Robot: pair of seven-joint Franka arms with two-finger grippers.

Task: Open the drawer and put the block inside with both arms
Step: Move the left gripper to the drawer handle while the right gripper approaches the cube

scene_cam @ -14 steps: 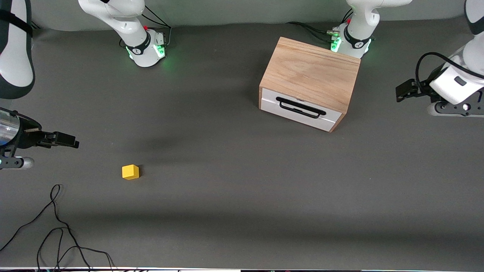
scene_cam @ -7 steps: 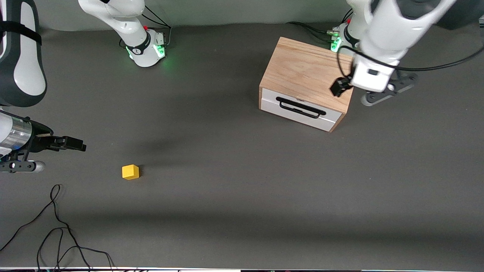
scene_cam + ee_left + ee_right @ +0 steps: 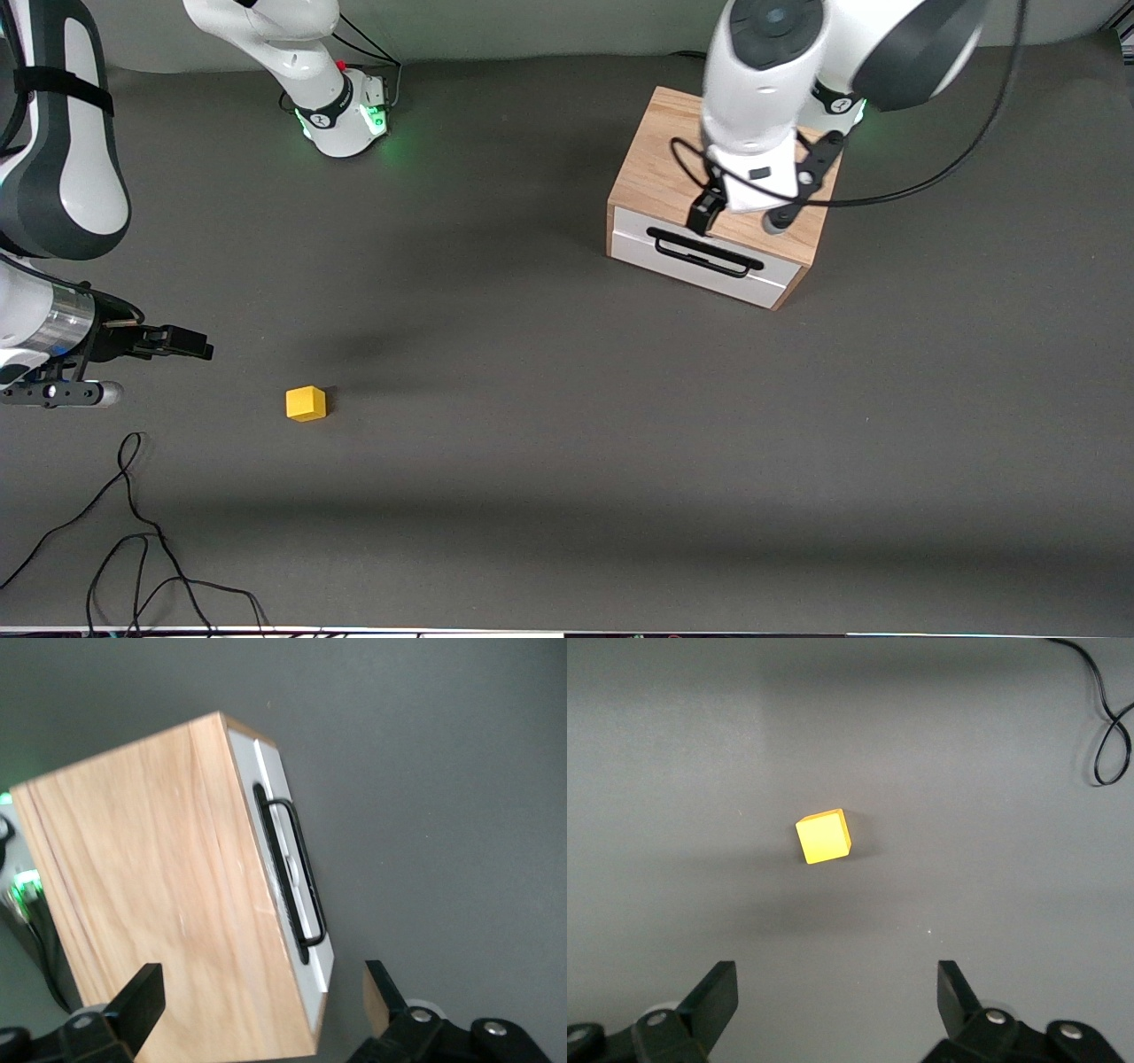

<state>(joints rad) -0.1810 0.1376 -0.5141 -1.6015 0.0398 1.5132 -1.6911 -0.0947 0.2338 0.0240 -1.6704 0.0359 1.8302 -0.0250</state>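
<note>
Since a second earlier the left arm had swung in from the table's edge until the left gripper (image 3: 706,215) hung over the front edge of the oak box (image 3: 673,168), just above the drawer (image 3: 700,266), while the right gripper (image 3: 182,341) had crept a little toward the block (image 3: 306,403). From the left wrist view the left gripper's fingers (image 3: 142,997) stood wide apart with nothing between them, straddling the box's front edge from above. The drawer was fully shut, its black handle (image 3: 706,252) untouched on the white panel.

Taking the box as the mark, the block sat well apart from it, nearer the front camera and toward the right arm's end of the table. The right gripper hovered near the block, not yet over it in the front view, its jaws spread and empty in the right wrist view (image 3: 833,1014).

To open the drawer well, I judged the left gripper needed to drop in front of the panel so the fingers closed squarely on the middle of the bar, then pull straight out along the drawer's own line, since the box sat turned at an angle to the table. A skewed pull could have dragged the whole box. The right arm could centre over the block meanwhile.
</note>
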